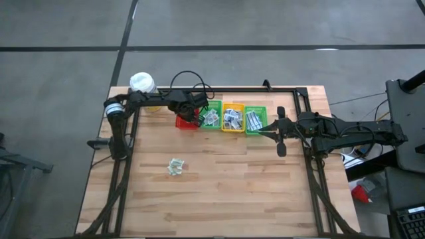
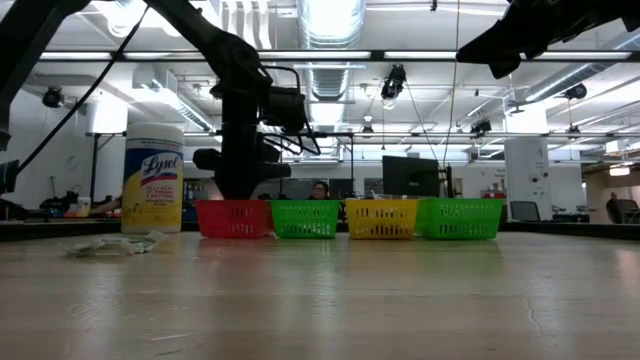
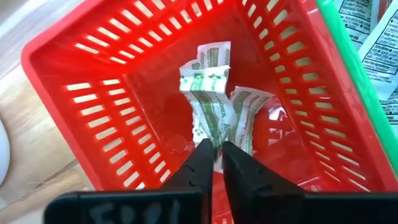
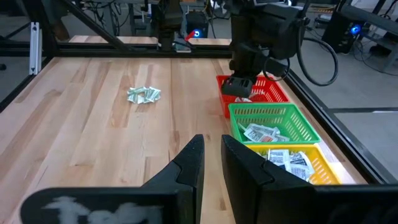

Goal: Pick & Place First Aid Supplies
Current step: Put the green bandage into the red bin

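My left gripper [image 3: 217, 152] reaches steeply down into the red basket [image 3: 56, 68], the leftmost of a row at the table's far side [image 1: 186, 123]. It is shut on a crumpled strip of white first aid packets with green print [image 3: 214, 93], which lies on the basket's floor. A small heap of the same packets [image 1: 175, 166] lies flat on the bare wood left of the middle. My right gripper [image 4: 211, 146] hovers above the table near the row's right end [image 1: 269, 133], with a narrow gap between its fingers and nothing in it. My left gripper pinches the end of the packet strip nearest to it [image 3: 216, 144] between its two fingertips. The fingers come from above, pointing steeply down into the basket. The rest of the strip lies slack on the basket's floor, spreading away from the fingers.
Right of the red basket stand a green basket [image 1: 211, 115], a yellow one [image 1: 232, 118] and another green one [image 1: 255, 119], all holding packets. A yellow wipes canister with a white cap [image 1: 142, 83] stands at the far left corner. Bare wood stretches toward the near edge.
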